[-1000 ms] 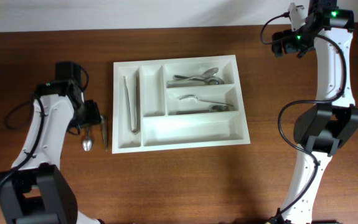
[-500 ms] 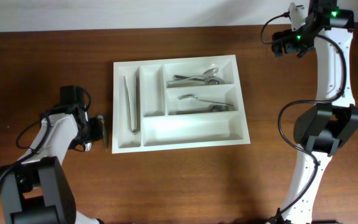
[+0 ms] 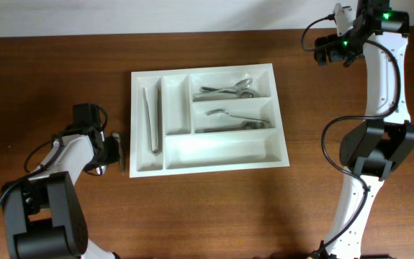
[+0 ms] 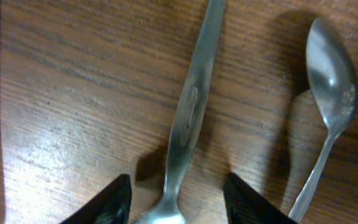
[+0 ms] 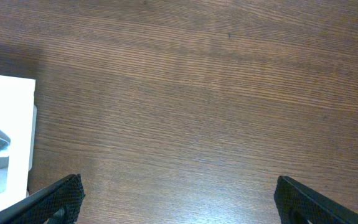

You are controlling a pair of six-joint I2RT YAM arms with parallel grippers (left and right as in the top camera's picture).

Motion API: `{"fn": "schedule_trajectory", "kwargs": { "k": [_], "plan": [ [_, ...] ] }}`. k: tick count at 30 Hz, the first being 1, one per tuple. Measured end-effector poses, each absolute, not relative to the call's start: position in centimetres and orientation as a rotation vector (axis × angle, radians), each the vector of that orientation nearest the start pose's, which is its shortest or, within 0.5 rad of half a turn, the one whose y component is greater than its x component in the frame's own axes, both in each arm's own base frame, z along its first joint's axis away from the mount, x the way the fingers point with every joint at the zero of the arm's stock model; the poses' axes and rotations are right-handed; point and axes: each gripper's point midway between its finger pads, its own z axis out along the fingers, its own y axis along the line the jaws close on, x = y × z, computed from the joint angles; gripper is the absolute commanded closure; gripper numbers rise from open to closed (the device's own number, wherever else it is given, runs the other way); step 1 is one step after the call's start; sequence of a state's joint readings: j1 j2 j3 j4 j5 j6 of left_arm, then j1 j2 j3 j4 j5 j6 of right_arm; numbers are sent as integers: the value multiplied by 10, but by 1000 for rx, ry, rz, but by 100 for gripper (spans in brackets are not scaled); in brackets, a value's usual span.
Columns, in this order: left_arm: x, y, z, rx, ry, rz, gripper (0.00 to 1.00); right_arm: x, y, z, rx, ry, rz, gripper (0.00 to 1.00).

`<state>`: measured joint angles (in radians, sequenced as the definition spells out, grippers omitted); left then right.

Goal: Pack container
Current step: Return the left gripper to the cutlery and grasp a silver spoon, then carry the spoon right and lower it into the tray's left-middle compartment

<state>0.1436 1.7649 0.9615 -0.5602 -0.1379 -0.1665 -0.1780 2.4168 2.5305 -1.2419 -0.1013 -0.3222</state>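
Fingers of the left hand straddle a flat utensil without touching; right hand stands spread wide.

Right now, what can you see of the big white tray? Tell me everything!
The container is a big white plastic-looking tray, rectangular, lying flat on the brown wooden table. Walls split it into five compartments: two narrow ones on the left, three long ones stacked on the right. Metal tongs lie in the leftmost, silver cutlery in the top two long ones. The other two are empty.
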Motion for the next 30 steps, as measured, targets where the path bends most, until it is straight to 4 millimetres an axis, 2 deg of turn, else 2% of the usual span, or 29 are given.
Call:
{"fn": "schedule_trajectory", "kwargs": {
  "k": [1,2,3,6,11,16,19,21,24,25,27,30],
  "plan": [
    [328,71,-2,-472,2889,197,57,553,-82,154,-224,2679,-18,1],
    [329,71,-2,-472,2888,194,66,553,-82,155,-223,2679,-17,1],
    [331,71,-2,-470,2887,190,79,553,-82,154,-224,2679,-17,1],
    [337,71,-3,-463,2875,189,98,553,-82,154,-224,2679,-17,1],
    [337,78,-3,-469,2872,243,98,553,-82,155,-223,2679,-17,1],
    [328,83,0,-474,2928,306,98,553,-82,155,-223,2679,-17,1],
    [325,84,11,-475,2967,320,98,553,-82,155,-223,2679,-17,1],
    [338,86,29,-475,2942,319,98,553,-82,155,-223,2679,-17,1],
    [362,87,70,-472,2858,297,98,553,-82,155,-223,2679,-17,1],
    [378,85,104,-455,2773,254,98,553,-82,155,-223,2679,-17,1],
    [391,71,133,-373,2708,166,98,553,-82,155,-224,2679,-18,1],
    [403,33,173,-172,2621,21,98,553,-82,155,-224,2679,-18,1]
  ]
}}
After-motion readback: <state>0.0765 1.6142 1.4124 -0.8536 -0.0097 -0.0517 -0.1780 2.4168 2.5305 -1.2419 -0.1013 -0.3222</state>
